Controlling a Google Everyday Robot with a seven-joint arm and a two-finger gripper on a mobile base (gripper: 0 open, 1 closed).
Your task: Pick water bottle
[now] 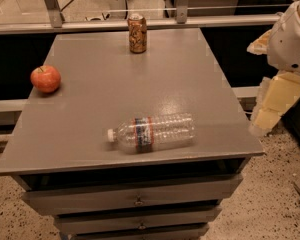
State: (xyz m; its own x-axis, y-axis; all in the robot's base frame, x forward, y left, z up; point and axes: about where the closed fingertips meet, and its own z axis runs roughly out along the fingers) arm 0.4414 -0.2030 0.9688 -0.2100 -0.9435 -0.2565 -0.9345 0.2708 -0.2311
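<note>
The water bottle (152, 131) is clear ribbed plastic with a small white cap and a red, white and blue label band. It lies on its side near the front of the grey table (190, 79), cap pointing left. My gripper (272, 104) is a pale yellow part below the white arm, hanging off the table's right edge well above table height. It is to the right of the bottle, apart from it, and holds nothing that I can see.
A brown-orange drink can (137, 33) stands upright at the back middle of the table. A red apple (45, 78) sits near the left edge. Drawers (135, 199) run below the tabletop. A rail and glass lie behind it, speckled floor around it.
</note>
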